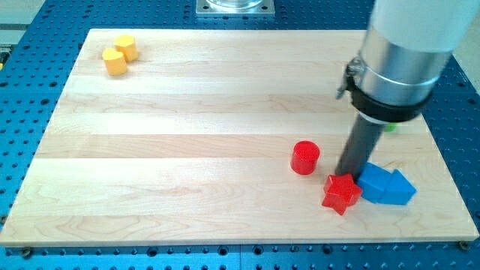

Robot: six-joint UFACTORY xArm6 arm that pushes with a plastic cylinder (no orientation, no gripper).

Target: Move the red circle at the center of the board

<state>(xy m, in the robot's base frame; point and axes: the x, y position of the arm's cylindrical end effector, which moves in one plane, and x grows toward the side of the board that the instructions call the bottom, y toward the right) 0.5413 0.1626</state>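
The red circle [304, 157], a short red cylinder, stands on the wooden board [187, 135] right of the middle, toward the view's bottom. My tip [347, 175] is a dark rod end just to the right of the red circle and a little below it, with a small gap between them. The tip stands right behind the red star [341, 193] and beside the blue blocks [385, 185]; I cannot tell if it touches them.
Two yellow blocks [119, 54] sit together at the board's top left corner. A small green block [391, 127] peeks out behind the arm's silver body [405, 52] at the right. The blue perforated table [30, 135] surrounds the board.
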